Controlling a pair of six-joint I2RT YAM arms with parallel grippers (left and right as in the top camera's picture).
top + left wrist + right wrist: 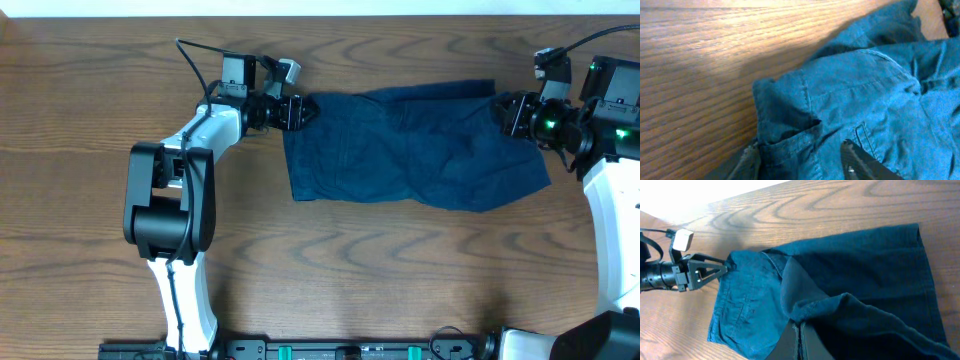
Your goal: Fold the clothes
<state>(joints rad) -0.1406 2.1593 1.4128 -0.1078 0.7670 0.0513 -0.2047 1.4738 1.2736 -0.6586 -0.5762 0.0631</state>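
Overhead: clothes (pixel 420 150) lie spread and wrinkled on the bench (pixel 330 270) — far side, centre to right, long axis running left-right. Right gripper (pixel 512 113) sits at the garment's far right corner, jaws closed tight with fabric pinched; ridges of cloth run into them in the right wrist view. Left gripper (pixel 303 110) is at the far left corner — jaws partly apart, fingers (pixel 860 161) either side of the seamed edge, cloth between them, not squeezed.
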